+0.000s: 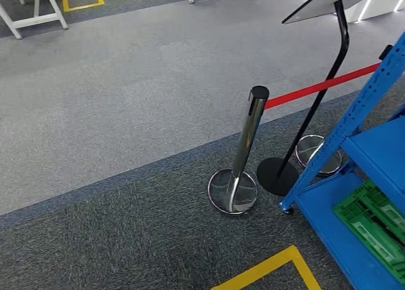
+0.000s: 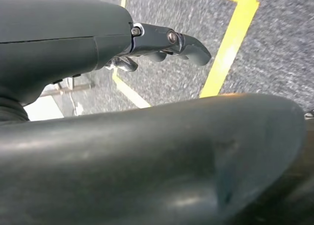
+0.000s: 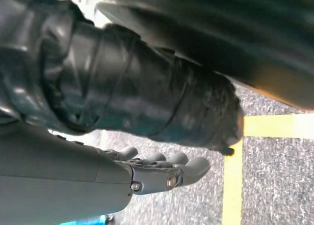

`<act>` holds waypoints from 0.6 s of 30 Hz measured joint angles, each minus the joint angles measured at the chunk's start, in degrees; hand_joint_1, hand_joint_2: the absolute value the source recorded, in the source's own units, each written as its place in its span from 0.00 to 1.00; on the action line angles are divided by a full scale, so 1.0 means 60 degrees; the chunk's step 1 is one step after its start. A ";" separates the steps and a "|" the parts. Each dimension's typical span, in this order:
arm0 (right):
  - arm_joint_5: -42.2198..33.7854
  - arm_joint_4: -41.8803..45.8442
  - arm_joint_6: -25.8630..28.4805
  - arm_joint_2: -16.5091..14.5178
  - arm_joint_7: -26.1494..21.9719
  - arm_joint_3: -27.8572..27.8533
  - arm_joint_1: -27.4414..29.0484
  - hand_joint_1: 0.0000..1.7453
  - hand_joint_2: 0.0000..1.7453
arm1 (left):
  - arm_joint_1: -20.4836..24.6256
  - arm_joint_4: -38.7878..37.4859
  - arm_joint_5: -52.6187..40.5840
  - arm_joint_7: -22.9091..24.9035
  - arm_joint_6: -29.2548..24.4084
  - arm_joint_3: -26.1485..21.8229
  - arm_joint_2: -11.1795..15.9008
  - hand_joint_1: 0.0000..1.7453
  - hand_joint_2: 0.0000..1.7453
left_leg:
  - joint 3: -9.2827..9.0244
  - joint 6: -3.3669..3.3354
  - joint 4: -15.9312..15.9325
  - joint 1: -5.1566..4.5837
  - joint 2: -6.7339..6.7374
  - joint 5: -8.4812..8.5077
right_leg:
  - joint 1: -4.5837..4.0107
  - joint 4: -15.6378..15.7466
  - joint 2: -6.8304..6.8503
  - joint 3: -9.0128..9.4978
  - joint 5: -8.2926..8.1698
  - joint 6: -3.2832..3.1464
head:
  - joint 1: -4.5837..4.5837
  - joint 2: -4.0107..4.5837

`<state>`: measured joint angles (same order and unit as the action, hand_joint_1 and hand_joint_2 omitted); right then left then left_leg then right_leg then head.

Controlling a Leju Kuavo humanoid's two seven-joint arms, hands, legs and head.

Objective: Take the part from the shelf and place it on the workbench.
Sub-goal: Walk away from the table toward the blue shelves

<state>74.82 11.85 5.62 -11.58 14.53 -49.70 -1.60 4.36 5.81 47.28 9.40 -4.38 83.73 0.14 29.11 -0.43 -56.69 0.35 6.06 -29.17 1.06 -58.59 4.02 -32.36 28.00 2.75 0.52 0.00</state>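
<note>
Shelf [image 1: 367, 122] (blue), green crate [image 1: 374, 226] aboard

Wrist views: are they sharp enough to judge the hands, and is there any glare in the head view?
Head view: sharp, tilted; glare on the chrome stanchion beside the blue shelf. Left wrist view: left hand clear, carpet blurred. Right wrist view: right hand readable, empty, surroundings soft.

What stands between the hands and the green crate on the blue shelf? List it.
Nothing visible. The left hand and right hand hang empty over carpet. The green crate lies uncovered on the lower deck of the blue shelf; the chrome post and black stand sit beside its corner.
</note>
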 joint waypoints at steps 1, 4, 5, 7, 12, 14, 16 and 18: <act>0.0003 0.0000 0.0000 0.0000 0.0001 0.0000 0.0002 0.00 0.00 | 0.0012 0.0000 0.0000 0.0000 0.0000 0.0002 0.0004 0.00 0.00 | -0.0017 0.0055 -0.0018 -0.0013 0.0085 -0.0019 | -0.0029 0.0065 -0.0002 0.0036 0.0027 -0.0072 | -0.0013 0.0000; 0.0013 0.0000 0.0000 0.0003 0.0001 0.0000 0.0036 0.00 0.00 | 0.0083 0.0000 0.0000 -0.0001 -0.0002 0.0006 -0.0009 0.00 0.00 | -0.0069 0.0214 -0.0115 0.0051 0.0081 -0.0157 | -0.0029 0.0088 -0.0312 0.0012 -0.0019 -0.0285 | -0.0056 0.0000; 0.0016 0.0000 0.0000 0.0004 0.0004 0.0000 0.0032 0.00 0.00 | 0.0090 0.0000 0.0000 -0.0002 -0.0003 0.0009 -0.0011 0.00 0.00 | 0.0019 0.0256 -0.0371 0.0076 -0.0143 -0.0356 | -0.0016 0.0109 -0.0409 0.0021 -0.0041 -0.0356 | -0.0082 0.0000; 0.0027 0.0000 -0.0001 0.0005 0.0009 0.0000 0.0008 0.00 0.00 | 0.0073 0.0000 0.0004 -0.0012 -0.0002 0.0018 -0.0016 0.00 0.00 | 0.0508 0.0286 -0.1502 0.0097 -0.0694 -0.0979 | -0.0019 0.0124 -0.0626 0.0039 -0.0072 -0.0460 | -0.0140 0.0000; 0.0073 0.0000 -0.0004 0.0005 0.0024 0.0000 0.0012 0.00 0.00 | 0.0051 0.0000 -0.0002 -0.0021 -0.0006 0.0087 -0.0021 0.00 0.00 | 0.0953 0.0129 -0.2201 0.0072 -0.1047 -0.0721 | -0.0090 0.0116 -0.1346 0.0058 -0.0101 -0.0506 | -0.0171 0.0000; 0.0088 0.0000 -0.0006 0.0000 0.0031 0.0000 0.0014 0.00 0.00 | 0.0017 0.0000 -0.0005 -0.0015 -0.0006 0.0117 0.0009 0.00 0.00 | 0.0457 -0.0019 -0.0898 0.0051 -0.1482 -0.0063 | -0.0090 0.0105 -0.1619 0.0050 -0.0117 -0.0466 | -0.0183 0.0000; 0.0103 -0.0001 -0.0011 -0.0005 0.0030 0.0000 0.0009 0.00 0.00 | 0.0023 0.0000 -0.0023 -0.0016 -0.0008 0.0147 0.0037 0.00 0.00 | 0.0207 -0.0088 -0.0204 0.0035 -0.1789 0.0088 | -0.0068 0.0096 -0.1836 -0.0040 -0.0153 -0.0367 | -0.0195 0.0000; 0.0113 -0.0002 -0.0015 -0.0005 0.0030 0.0000 0.0029 0.00 0.00 | 0.0056 0.0000 -0.0051 -0.0018 -0.0009 0.0161 0.0021 0.00 0.00 | 0.0153 -0.0113 -0.0043 0.0038 -0.1656 0.0077 | -0.0040 0.0131 -0.2028 -0.0148 -0.0204 -0.0222 | -0.0201 0.0000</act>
<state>75.49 11.84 5.53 -11.61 14.71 -49.70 -1.43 4.70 5.81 46.97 9.29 -4.43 84.70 0.27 30.03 -1.11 -56.94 0.57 -3.88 -28.71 0.82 -57.80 -8.15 -33.25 26.78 1.42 -0.68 0.00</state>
